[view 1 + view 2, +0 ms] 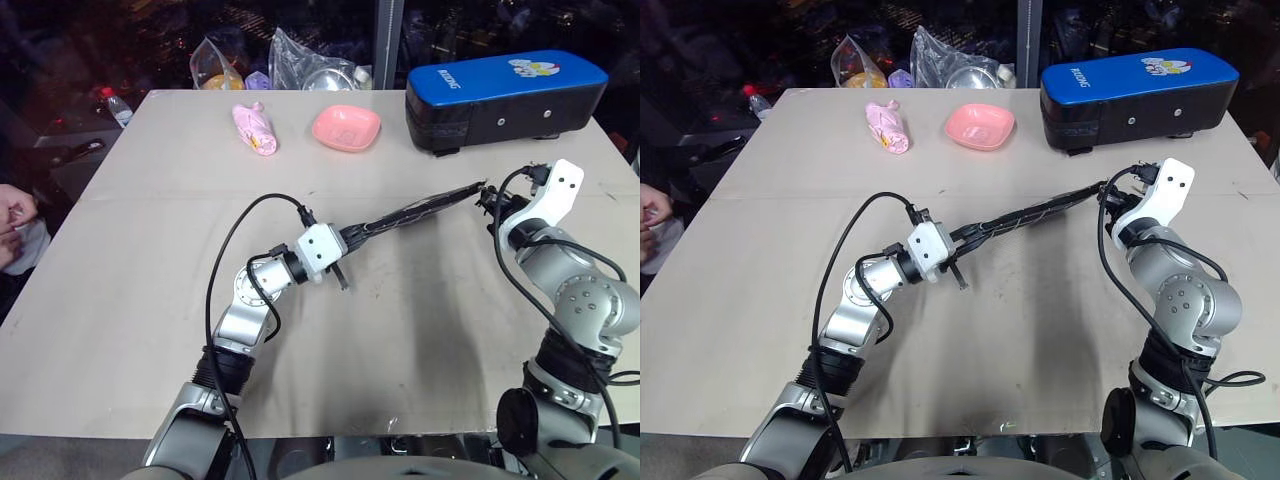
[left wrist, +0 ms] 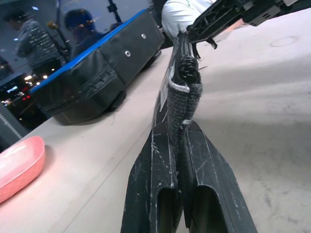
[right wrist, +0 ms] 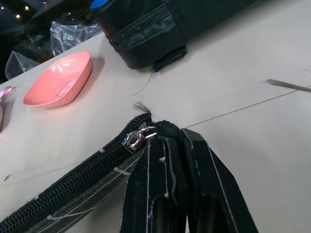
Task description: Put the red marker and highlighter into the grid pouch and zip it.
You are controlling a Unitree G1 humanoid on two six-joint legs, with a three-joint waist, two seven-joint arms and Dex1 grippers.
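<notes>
The grid pouch [image 1: 420, 210] hangs stretched edge-up above the table between my two grippers, and its white grid lines show faintly. My left gripper [image 1: 350, 238] is shut on its near end [image 2: 177, 97]. My right gripper [image 3: 167, 133] is shut on the far end, right beside the silver zipper slider [image 3: 137, 137]. The zipper teeth [image 3: 73, 191] look closed along the length I can see. The red marker and the highlighter are hidden.
A big blue-and-black case [image 1: 505, 95] stands at the back right, close behind my right gripper. A pink dish [image 1: 346, 128] and a pink wrapped item [image 1: 255, 128] lie at the back. Plastic bags [image 1: 300, 60] sit at the far edge. A person's hand [image 1: 15, 212] is at the left.
</notes>
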